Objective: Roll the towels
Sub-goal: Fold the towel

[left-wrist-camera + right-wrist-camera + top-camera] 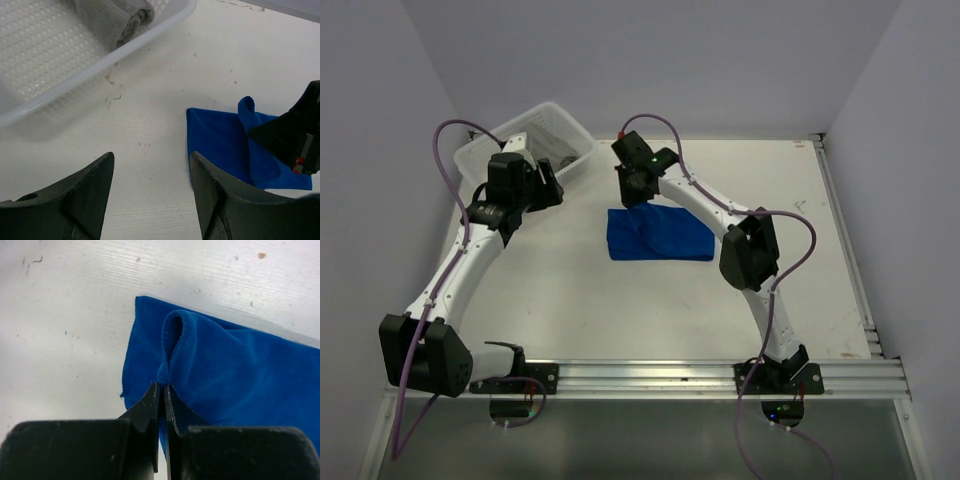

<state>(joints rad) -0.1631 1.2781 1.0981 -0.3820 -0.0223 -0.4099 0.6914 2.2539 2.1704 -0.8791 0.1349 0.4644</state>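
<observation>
At the near edge of the table [620, 310], the two arms are standing bolted side by side, each one reaching away toward the far half.

Around the middle of the table, the blue towel [660, 235] is lying mostly flat as a folded rectangle, with its long side running left to right. The right arm is bending in over it from the right.

At the towel's far left part, the right fingers [161, 390] are pressing together on a raised ridge of the blue cloth. The right wrist view is showing that ridge standing up as a small loop just ahead of the fingertips, while the rest of the towel is resting on the table around it.

Farther left, the left fingers [552, 186] are hanging spread wide apart and gripping nothing. They are hovering over bare table between the blue towel and the basket [560, 115]. The left wrist view is showing the blue towel's left edge just beyond the right-hand finger.

At the far left corner, the white perforated basket is sitting at an angle on the table. The grey towel [112, 17] is lying rolled up inside it, against the wall facing the left fingers.
</observation>
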